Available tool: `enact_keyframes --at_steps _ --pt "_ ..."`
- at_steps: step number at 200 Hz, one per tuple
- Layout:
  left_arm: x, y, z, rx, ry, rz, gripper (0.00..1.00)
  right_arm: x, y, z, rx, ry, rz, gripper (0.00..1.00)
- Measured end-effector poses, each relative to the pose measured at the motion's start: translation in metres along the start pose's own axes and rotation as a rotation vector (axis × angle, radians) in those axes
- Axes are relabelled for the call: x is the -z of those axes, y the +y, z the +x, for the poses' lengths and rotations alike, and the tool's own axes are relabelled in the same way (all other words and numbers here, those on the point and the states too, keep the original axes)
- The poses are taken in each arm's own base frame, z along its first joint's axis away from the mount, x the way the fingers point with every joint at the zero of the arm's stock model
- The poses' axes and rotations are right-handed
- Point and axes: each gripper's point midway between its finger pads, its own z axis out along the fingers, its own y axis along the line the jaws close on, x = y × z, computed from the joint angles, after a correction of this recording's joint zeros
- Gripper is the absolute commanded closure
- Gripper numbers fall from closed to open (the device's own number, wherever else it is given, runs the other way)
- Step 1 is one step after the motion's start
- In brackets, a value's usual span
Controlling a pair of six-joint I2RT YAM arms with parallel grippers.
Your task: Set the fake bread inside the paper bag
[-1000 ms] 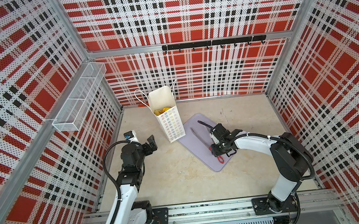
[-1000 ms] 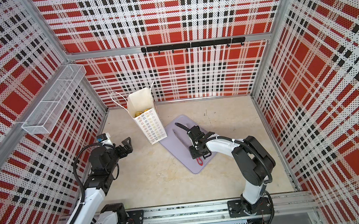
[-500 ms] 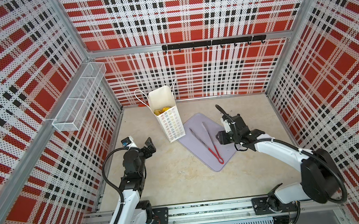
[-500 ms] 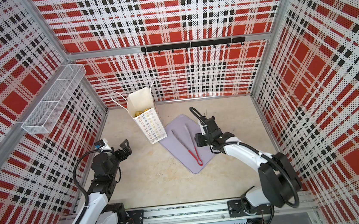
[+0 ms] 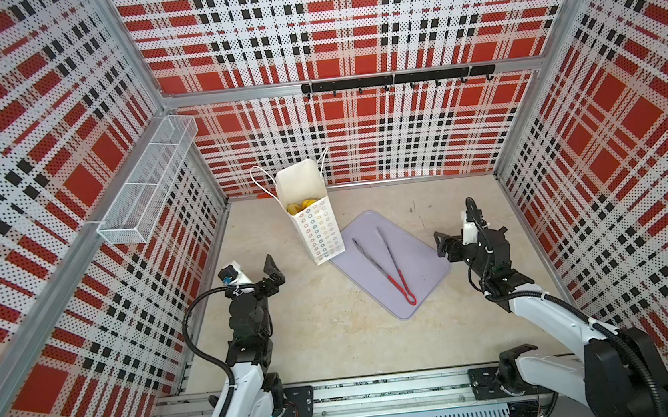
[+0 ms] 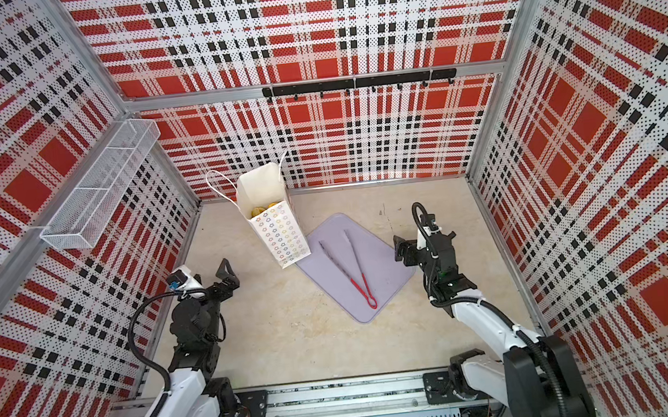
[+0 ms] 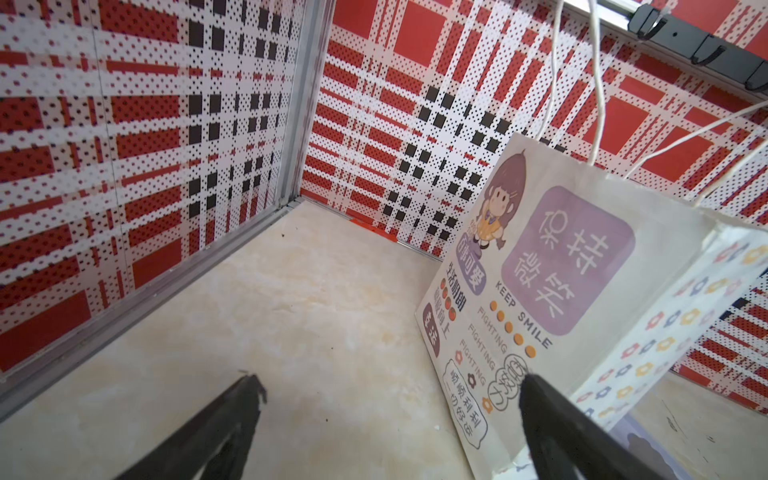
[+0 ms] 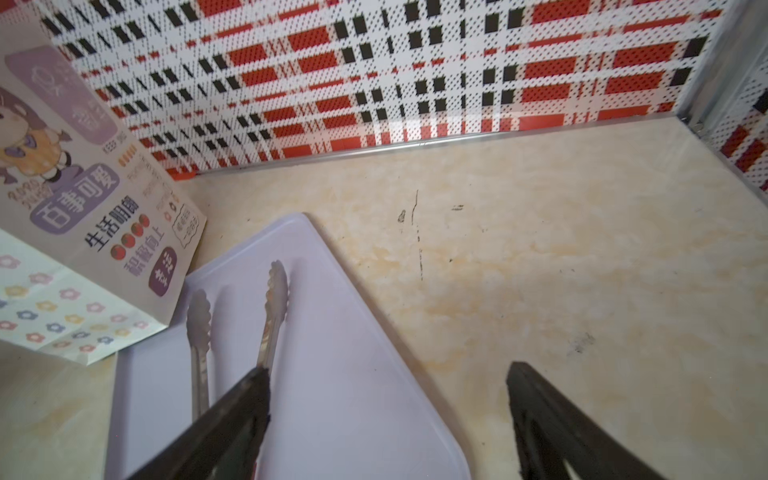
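Ann: Both pincers wide: right gripper (image 5: 441, 245) at the lilac mat's (image 5: 422, 270) edge, left gripper (image 5: 275, 271) near the paper bag (image 5: 320, 236), neither holding anything.
Bo: And the fake bread (image 5: 301, 206)?
Ann: Yellow pieces sit inside the bag (count hidden). None shows on the table (image 5: 319, 332); tongs (image 5: 383, 263) lie on the mat. Looks about finished.

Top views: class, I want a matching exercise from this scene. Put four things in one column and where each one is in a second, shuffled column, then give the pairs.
Things
1. tongs
2. fake bread
3. paper bag
4. wire basket

Places
A. mounted on a wall
B. standing on the table
C. lying on the lilac mat
D. inside the bag

Pairs: 1-C, 2-D, 3-B, 4-A
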Motion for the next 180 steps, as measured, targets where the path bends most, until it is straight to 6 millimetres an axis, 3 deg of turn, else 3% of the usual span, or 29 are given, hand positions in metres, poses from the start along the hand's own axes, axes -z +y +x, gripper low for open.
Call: enact_keyframes --at_steps 49,104,147,180 --pt "-0.008 0.003 0.004 -0.07 -0.015 -0.015 0.02 0.006 -0.033 -0.006 0.027 -0.1 0.089 0.0" --pt "-0.018 0.019 0.008 -0.127 -0.035 -0.108 0.02 0.01 -0.053 -0.014 0.074 -0.159 0.162 0.0" --pt "-0.027 0.027 0.015 -0.193 -0.042 -0.148 0.02 0.006 -0.069 -0.002 0.115 -0.164 0.214 0.0" --pt "-0.028 0.033 0.03 -0.252 -0.035 -0.153 0.02 0.01 -0.077 0.011 0.142 -0.18 0.239 0.0"
